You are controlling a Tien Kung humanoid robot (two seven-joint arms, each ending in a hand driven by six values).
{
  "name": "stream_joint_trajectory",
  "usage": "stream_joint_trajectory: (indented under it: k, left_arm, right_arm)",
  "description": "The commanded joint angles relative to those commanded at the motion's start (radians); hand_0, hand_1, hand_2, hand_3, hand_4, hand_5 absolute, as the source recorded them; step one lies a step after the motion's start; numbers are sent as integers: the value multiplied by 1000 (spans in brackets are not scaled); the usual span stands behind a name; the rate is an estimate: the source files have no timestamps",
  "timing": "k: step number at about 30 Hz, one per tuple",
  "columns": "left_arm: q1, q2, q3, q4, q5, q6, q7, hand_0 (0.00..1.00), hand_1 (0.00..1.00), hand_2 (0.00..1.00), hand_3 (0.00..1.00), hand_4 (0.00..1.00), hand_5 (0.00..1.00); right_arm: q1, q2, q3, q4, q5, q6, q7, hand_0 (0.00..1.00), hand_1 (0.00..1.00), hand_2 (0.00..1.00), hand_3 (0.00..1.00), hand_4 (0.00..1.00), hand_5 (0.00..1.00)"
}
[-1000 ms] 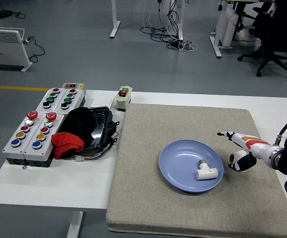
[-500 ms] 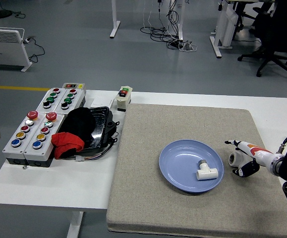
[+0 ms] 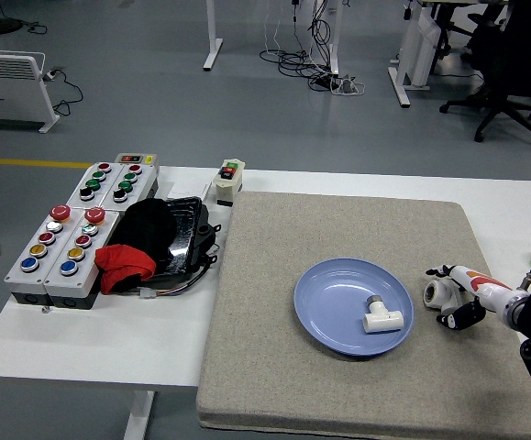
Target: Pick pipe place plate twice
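A blue plate (image 3: 325, 307) lies on the grey mat (image 3: 338, 229) right of centre. A white T-shaped pipe piece (image 3: 381, 318) lies in the plate's right part. A second white pipe piece (image 3: 434, 293) lies on the mat just right of the plate. My right hand (image 3: 455, 295) comes in from the right edge, low over the mat. Its white fingers (image 3: 458, 274) reach over the top of this pipe and the black thumb sits below it. The fingers are partly open and are closing on the pipe. The left arm is out of view.
Two grey button boxes (image 3: 59, 243) with coloured buttons stand at the left. A black tray (image 3: 184, 234) with black and red cloth (image 3: 126, 261) lies beside them. A small switch box (image 3: 229, 179) stands at the mat's far left corner.
My right hand has drawn back to the right and slightly down, and its fingertip now ends nearer the pipe. The pipe on the mat and the pipe in the plate have not moved.
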Motion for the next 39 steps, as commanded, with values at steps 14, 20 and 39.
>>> stream_joint_trajectory:
  k: [14,20,39]
  left_arm:
    - [-4,0,2,0,-2,-1,0,622,585,513,585,268,998]
    - [-4,1,2,0,-2,-1,0,620,585,514,586,268,998]
    - [-5,3,7,0,-14,-1,-4,620,585,514,586,267,998]
  right_arm:
    - [-10,-10,10,30,0,-27,-7,407,504,596,693,503,2]
    - [-17,-18,-39,142,19,-36,-9,417,507,593,689,502,6]
    - [74,70,-330,258,151,4,-3,690,698,760,768,588,73]
